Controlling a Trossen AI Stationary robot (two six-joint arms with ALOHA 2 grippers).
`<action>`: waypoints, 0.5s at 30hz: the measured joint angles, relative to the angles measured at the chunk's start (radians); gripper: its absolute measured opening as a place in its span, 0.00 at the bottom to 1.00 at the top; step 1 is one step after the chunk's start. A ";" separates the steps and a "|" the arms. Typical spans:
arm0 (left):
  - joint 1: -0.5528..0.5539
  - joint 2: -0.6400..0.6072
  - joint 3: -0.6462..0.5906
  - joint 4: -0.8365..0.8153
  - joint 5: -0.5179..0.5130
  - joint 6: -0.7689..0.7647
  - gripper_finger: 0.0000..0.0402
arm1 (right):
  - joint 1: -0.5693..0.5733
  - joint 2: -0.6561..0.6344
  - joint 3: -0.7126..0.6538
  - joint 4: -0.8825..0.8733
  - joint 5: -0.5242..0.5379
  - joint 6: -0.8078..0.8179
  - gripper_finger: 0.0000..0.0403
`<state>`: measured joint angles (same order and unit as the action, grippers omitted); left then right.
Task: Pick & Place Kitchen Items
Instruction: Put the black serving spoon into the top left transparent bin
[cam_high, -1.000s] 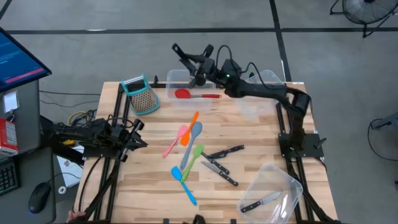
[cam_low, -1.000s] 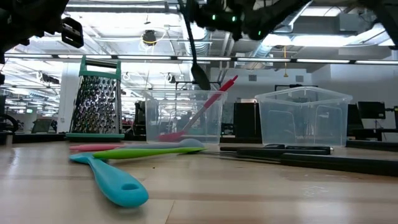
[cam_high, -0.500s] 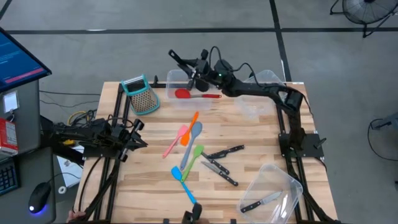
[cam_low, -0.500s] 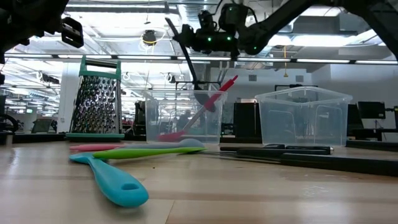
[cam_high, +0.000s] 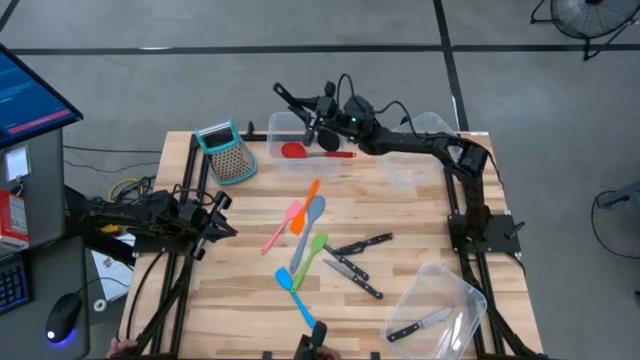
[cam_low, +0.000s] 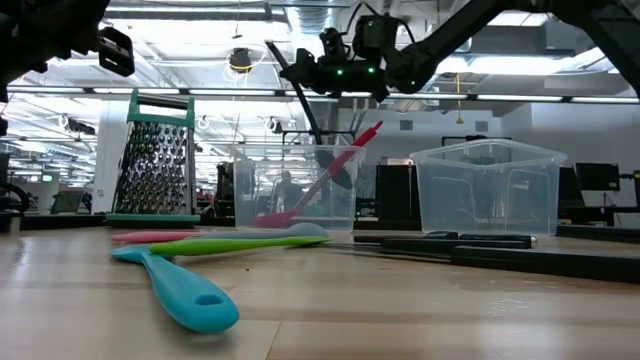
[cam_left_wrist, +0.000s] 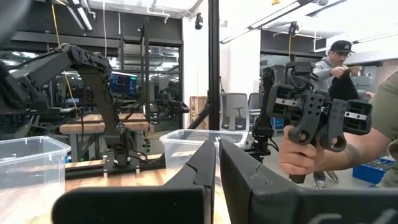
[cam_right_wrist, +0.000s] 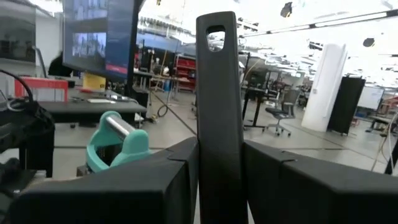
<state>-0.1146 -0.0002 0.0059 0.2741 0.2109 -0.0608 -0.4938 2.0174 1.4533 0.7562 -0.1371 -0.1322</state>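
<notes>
Ladle pinched in the right gripper over the far bin; next, lower and release. Left gripper waits, fingers pressed together.

From above I get even, soft light on the wooden table, with only faint shadows under the utensils. At table height, ceiling strip lights blow out to white and their glare washes the far room; the blue spatula nearest the lens is soft, out of focus. Through the left wrist, my own dark fingers are blurred and underlit, the room behind sharper. Through the right wrist, the black ladle handle is a near silhouette against bright overhead lamps.
</notes>
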 joint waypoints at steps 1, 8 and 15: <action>0.000 0.000 0.000 0.000 0.000 0.000 0.02 | -0.002 0.000 -0.009 0.016 0.000 0.001 0.19; 0.000 0.000 0.000 0.000 0.000 0.000 0.02 | -0.021 0.000 -0.022 0.016 -0.001 0.025 0.19; 0.000 0.000 0.000 0.000 0.000 0.000 0.02 | -0.023 0.073 -0.022 0.089 -0.023 0.070 0.19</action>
<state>-0.1146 -0.0002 0.0059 0.2737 0.2108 -0.0608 -0.5170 2.0906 1.4316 0.8454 -0.1606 -0.0627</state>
